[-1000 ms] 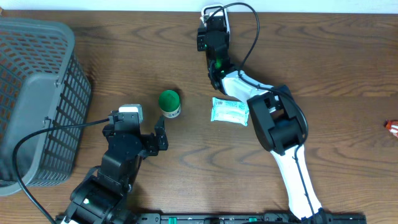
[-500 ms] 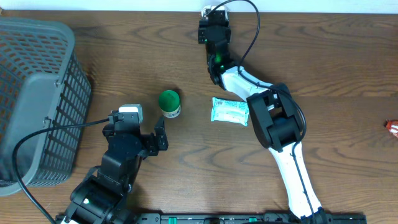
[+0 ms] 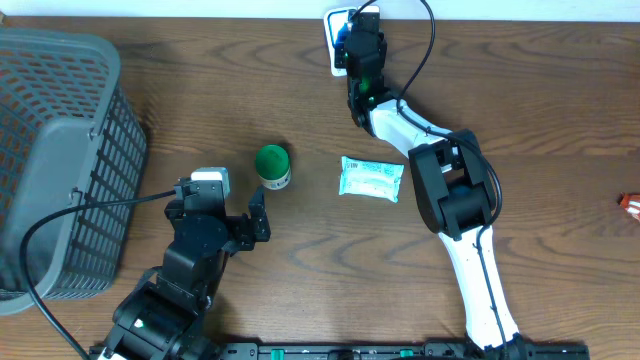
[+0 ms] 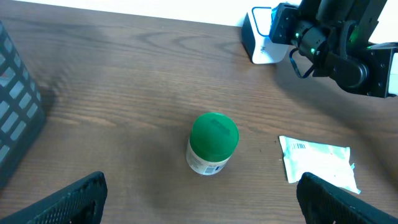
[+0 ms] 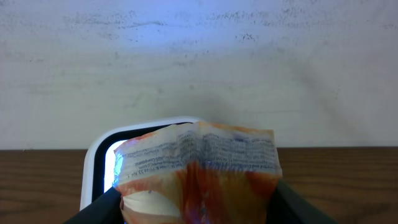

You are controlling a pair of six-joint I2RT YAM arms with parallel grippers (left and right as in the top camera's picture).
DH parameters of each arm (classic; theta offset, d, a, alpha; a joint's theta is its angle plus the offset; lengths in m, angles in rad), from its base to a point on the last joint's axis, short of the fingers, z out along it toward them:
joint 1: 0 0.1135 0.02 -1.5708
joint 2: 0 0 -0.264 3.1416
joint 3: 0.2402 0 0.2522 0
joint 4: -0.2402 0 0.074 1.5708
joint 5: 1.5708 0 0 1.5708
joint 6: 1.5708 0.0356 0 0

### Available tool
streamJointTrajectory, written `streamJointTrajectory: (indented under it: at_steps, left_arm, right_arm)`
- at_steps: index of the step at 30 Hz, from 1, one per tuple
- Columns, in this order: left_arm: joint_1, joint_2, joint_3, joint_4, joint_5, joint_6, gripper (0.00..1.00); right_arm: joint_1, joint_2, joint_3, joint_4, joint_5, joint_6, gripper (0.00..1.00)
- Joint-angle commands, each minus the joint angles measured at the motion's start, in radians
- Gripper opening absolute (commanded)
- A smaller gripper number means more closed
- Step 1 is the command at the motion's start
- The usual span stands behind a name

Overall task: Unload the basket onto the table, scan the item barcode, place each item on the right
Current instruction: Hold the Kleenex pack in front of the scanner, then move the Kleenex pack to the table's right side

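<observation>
far left: the grey basket (image 3: 60, 150) is sitting apart from the work. your left gripper (image 4: 200, 190) is hanging high over the table, fingers spread fully wide, gripping nothing. it is facing the green-lidded jar (image 3: 272, 165) just ahead, probably queued for it. at the far edge your right gripper (image 5: 199, 208) is pinching the orange packet (image 5: 199, 168), the task item, and holding it upright just before the white scanner (image 3: 338, 30), so the blue-glowing window can read it. whether the barcode is facing that window cannot be told. the pale packet (image 3: 370, 178) is lying flat, barcode up. a small red thing (image 3: 630, 203) is poking in at the right. surface: dark wood-grain table (image 3: 540, 110). room: a scuffed white wall (image 5: 199, 62) is backing the scanner.
</observation>
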Motion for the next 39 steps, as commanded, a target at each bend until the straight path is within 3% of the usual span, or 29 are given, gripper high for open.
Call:
streamJointTrajectory:
  at_steps: [1,7,13,17,23,29,32,39]
  left_arm:
    - [0.003,-0.001,0.002,0.004,-0.014,0.013,0.98]
    - [0.003,-0.001,0.002,0.004,-0.014,0.013,0.98]
    - [0.003,-0.001,0.002,0.004,-0.014,0.013,0.98]
    - [0.003,-0.001,0.002,0.004,-0.014,0.013,0.98]
    - [0.003,-0.001,0.002,0.004,-0.014,0.013,0.98]
    - [0.003,-0.001,0.002,0.004,-0.014,0.013,0.98]
    - [0.003,-0.001,0.002,0.004,-0.014,0.013,0.98]
    - [0.003,-0.001,0.002,0.004,-0.014,0.013,0.98]
  right_arm:
    - [0.004,0.013,0.009,-0.015,-0.018,0.018,0.49]
    - [0.018,-0.065,0.009,-0.164,-0.020,0.026,0.49]
    - [0.033,-0.263,0.009,-0.442,-0.020,0.027,0.49]
    - [0.029,-0.427,0.009,-0.714,-0.020,0.032,0.54]
    - [-0.010,-0.573,0.009,-1.128,-0.017,0.088,0.52]
    - [-0.140,-0.596,0.006,-1.502,-0.020,0.267,0.47]
    - [-0.236,-0.595,-0.003,-1.591,-0.022,0.335,0.53]
    - [-0.493,-0.595,-0.011,-1.661,-0.022,0.333,0.60]
